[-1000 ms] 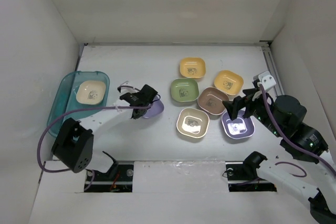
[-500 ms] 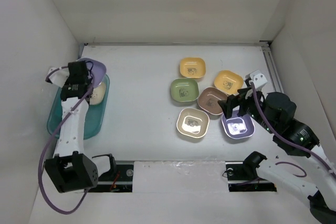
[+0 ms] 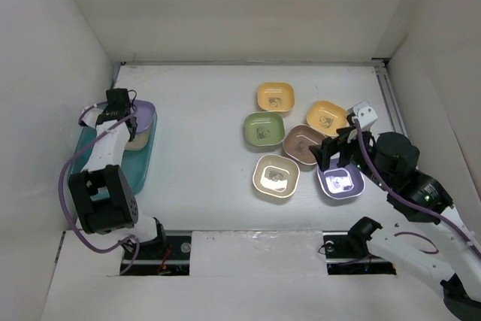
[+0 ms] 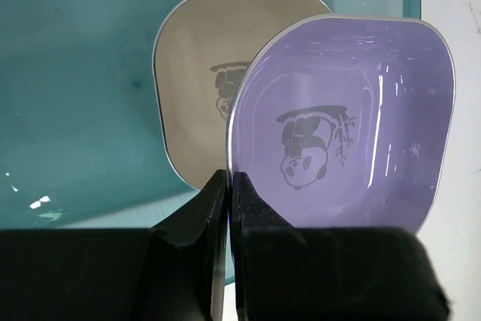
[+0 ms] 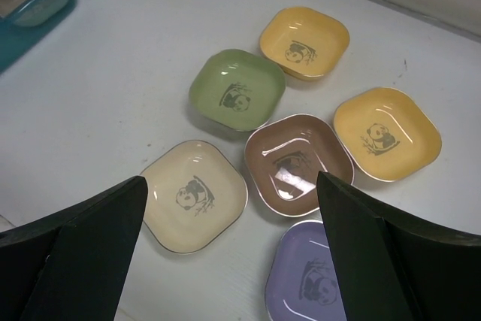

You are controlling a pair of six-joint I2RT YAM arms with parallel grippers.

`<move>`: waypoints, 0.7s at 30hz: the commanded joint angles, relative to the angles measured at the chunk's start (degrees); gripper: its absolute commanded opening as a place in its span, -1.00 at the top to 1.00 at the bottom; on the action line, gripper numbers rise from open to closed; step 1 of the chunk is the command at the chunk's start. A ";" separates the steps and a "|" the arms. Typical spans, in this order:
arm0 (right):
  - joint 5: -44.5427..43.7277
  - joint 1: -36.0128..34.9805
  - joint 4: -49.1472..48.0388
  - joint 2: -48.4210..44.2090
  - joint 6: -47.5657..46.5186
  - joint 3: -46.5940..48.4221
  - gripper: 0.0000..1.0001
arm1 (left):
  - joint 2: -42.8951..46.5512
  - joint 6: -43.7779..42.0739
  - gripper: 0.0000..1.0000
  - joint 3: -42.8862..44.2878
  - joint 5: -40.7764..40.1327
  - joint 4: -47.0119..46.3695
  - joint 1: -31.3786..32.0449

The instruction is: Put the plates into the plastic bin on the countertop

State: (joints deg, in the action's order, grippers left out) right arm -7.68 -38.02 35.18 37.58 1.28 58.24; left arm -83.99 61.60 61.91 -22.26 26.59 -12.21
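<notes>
My left gripper (image 3: pixel 122 109) is shut on the rim of a purple plate (image 3: pixel 143 113) and holds it over the far end of the teal plastic bin (image 3: pixel 134 169). In the left wrist view the fingers (image 4: pixel 248 208) pinch the purple plate (image 4: pixel 342 133) above a beige plate (image 4: pixel 195 88) lying in the bin (image 4: pixel 68 73). My right gripper (image 3: pixel 336 152) is open and empty above the other plates on the countertop: yellow (image 5: pixel 304 41), green (image 5: pixel 237 89), orange (image 5: pixel 386 133), brown (image 5: pixel 298 163), cream (image 5: pixel 194 195) and a second purple one (image 5: pixel 308 280).
White walls enclose the white countertop (image 3: pixel 195 133) on the left, back and right. A metal rail (image 3: pixel 391 95) runs along the right edge. The bin sits against the left wall.
My left arm has swung the purple plate from the middle of the counter to the bin at the left. My right gripper has shifted slightly over the plate cluster.
</notes>
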 commanded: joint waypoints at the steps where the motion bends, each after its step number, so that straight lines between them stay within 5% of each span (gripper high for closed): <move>1: 1.09 -0.56 -3.54 -0.41 -0.49 -0.41 -1.00 | 2.51 3.60 1.00 -0.47 -1.64 -2.07 -0.19; 3: 1.09 -0.56 -4.07 -0.41 -0.49 -0.41 -1.00 | 3.30 3.61 0.97 -0.47 -3.39 -2.07 -0.19; 4: 1.70 -0.56 -4.07 -0.41 -0.49 -0.41 -1.00 | 3.30 3.61 0.81 -0.47 -3.40 -1.46 -0.19; 5: 1.71 -0.56 -4.59 -0.41 -0.49 -0.41 -1.00 | 3.30 3.61 0.19 -0.47 -3.40 -1.45 -0.19; 7: 1.71 -0.56 -4.59 0.12 -0.49 -0.41 -1.00 | 3.30 4.23 -0.62 0.05 -4.63 0.03 -0.19; 8: 2.23 -0.56 -4.59 0.12 -0.49 -0.41 -1.00 | 3.82 4.84 -0.83 0.05 -4.63 1.00 -0.19; 10: 2.23 -0.56 -4.59 0.12 -0.49 -0.41 -1.00 | 4.88 4.84 -0.98 0.58 -5.51 1.01 -0.19; 16: 1.53 -0.56 -4.59 0.12 -0.49 -0.41 -1.00 | 8.92 -2.08 -0.98 2.42 -3.50 -2.05 6.30; 21: -2.68 -0.56 -2.93 -0.40 0.65 0.64 -1.00 | 5.86 -10.00 -0.98 5.85 -2.61 -5.93 27.20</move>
State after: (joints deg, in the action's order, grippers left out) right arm -7.51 -38.02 34.22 37.63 1.34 58.06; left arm -77.06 57.80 64.31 -25.82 23.83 5.37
